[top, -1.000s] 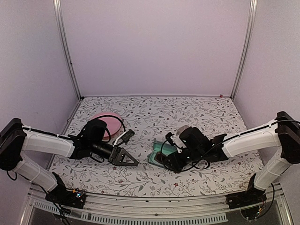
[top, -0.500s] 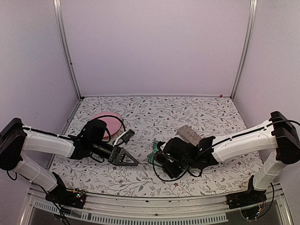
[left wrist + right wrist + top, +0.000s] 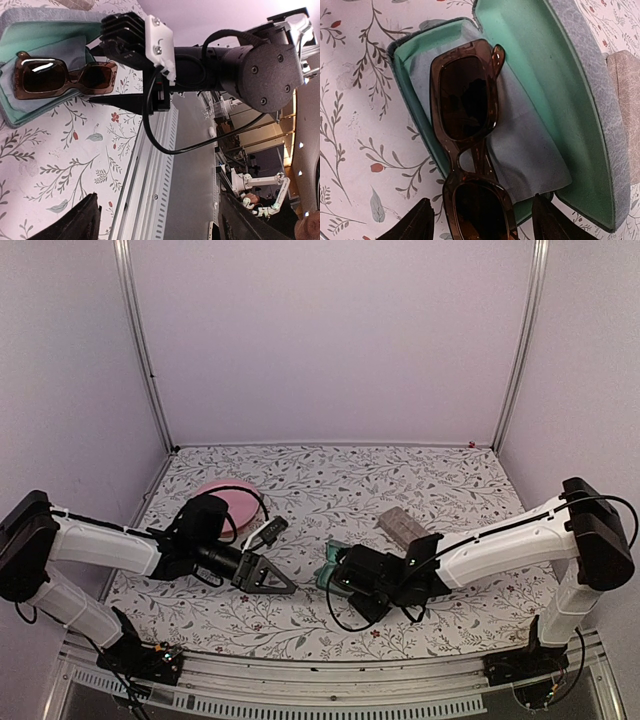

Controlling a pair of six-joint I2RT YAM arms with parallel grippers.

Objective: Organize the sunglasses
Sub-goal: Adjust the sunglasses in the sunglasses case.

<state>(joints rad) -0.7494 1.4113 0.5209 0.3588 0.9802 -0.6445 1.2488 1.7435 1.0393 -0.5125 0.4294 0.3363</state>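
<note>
Sunglasses (image 3: 470, 152) with brown lenses, inside open green-lined case (image 3: 545, 65), resting on grey-blue cloth (image 3: 525, 150). Right gripper (image 3: 477, 225) close over them, released, fingers (image 3: 407, 222) spread to either side of one lens, grasping nothing. Left gripper (image 3: 272, 558) apart to the left, likewise spread wide and empty, near pink plate (image 3: 222, 502). Grey-brown case (image 3: 403, 524) just beyond right arm.

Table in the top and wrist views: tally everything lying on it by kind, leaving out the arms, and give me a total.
Sunglasses: 1
Cases: 2, an open green-lined case and a closed grey-brown case
Cloth: 1
Pink round item, kind unclear: 1
Total: 5
</note>
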